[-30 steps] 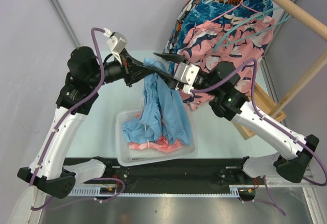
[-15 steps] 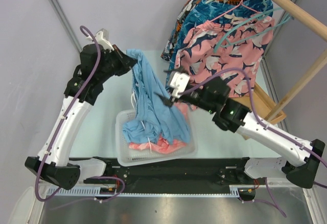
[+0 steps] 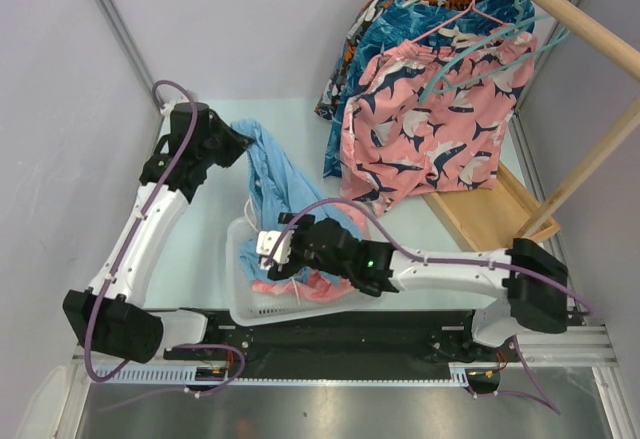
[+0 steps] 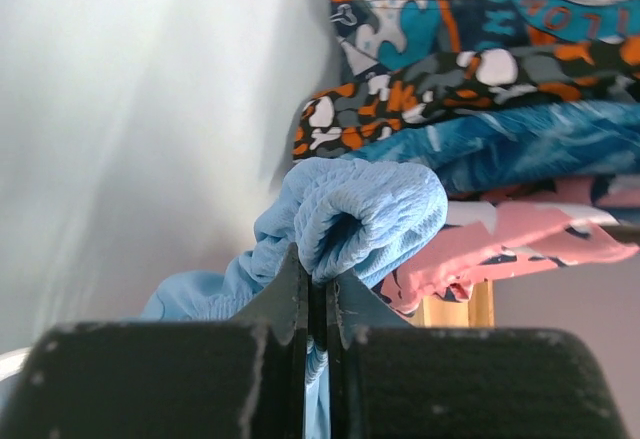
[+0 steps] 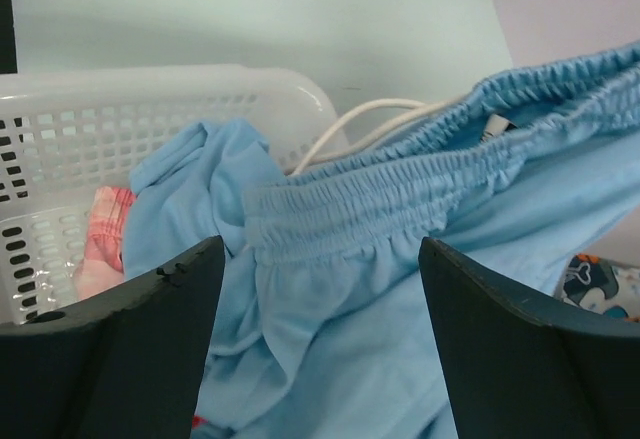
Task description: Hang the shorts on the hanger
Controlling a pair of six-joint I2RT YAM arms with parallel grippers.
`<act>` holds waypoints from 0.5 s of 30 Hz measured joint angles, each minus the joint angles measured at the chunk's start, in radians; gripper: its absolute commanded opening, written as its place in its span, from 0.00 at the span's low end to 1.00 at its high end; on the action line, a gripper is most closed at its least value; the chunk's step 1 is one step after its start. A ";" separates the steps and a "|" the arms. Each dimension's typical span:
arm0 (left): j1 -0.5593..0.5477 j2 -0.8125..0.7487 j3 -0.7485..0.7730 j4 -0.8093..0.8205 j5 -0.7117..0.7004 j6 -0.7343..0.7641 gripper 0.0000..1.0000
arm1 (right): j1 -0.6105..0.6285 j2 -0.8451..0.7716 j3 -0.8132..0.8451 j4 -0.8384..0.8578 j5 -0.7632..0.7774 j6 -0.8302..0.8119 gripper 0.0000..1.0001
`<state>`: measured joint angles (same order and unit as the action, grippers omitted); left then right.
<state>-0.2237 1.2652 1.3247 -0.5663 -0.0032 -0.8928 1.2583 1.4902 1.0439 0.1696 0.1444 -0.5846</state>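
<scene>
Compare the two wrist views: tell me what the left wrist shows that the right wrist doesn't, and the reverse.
Left wrist only: the left gripper shut on a bunched fold, with a camouflage-print garment and a blue patterned garment behind it. Right wrist only: the open right gripper, the white basket, the white drawstring, the elastic waistband and salmon-pink fabric inside the basket. Both: the light-blue shorts, also at.

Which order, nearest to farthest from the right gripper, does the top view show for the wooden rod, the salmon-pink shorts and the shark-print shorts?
From the right gripper:
1. Salmon-pink shorts, in the white basket, just beside it.
2. Shark-print shorts, hanging farther back on the right.
3. Wooden rod, at the top right corner.
</scene>
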 measured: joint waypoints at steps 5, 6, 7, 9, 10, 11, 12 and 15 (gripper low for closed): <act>0.061 0.014 -0.053 0.003 0.050 -0.040 0.00 | 0.035 0.109 -0.008 0.100 0.016 -0.049 0.81; 0.071 0.016 -0.061 0.003 0.061 -0.043 0.00 | 0.037 0.132 -0.008 0.122 0.016 -0.060 0.82; 0.083 0.017 -0.071 0.002 0.072 -0.051 0.00 | 0.033 0.179 -0.009 0.157 0.023 -0.075 0.82; 0.092 0.017 -0.076 0.008 0.089 -0.053 0.00 | 0.020 0.214 -0.010 0.179 0.024 -0.093 0.82; 0.096 0.017 -0.080 0.015 0.098 -0.056 0.00 | 0.013 0.229 -0.010 0.185 0.023 -0.101 0.82; 0.098 0.017 -0.084 0.018 0.104 -0.059 0.00 | 0.008 0.238 -0.011 0.191 0.023 -0.107 0.82; 0.102 0.017 -0.090 0.023 0.112 -0.061 0.00 | 0.003 0.249 -0.011 0.200 0.023 -0.114 0.82; 0.113 0.018 -0.102 0.026 0.124 -0.069 0.00 | -0.008 0.272 -0.011 0.218 0.021 -0.132 0.80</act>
<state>-0.1112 1.2827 1.2224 -0.5404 0.1211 -0.9619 1.2503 1.7626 1.0332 0.3874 0.1658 -0.7162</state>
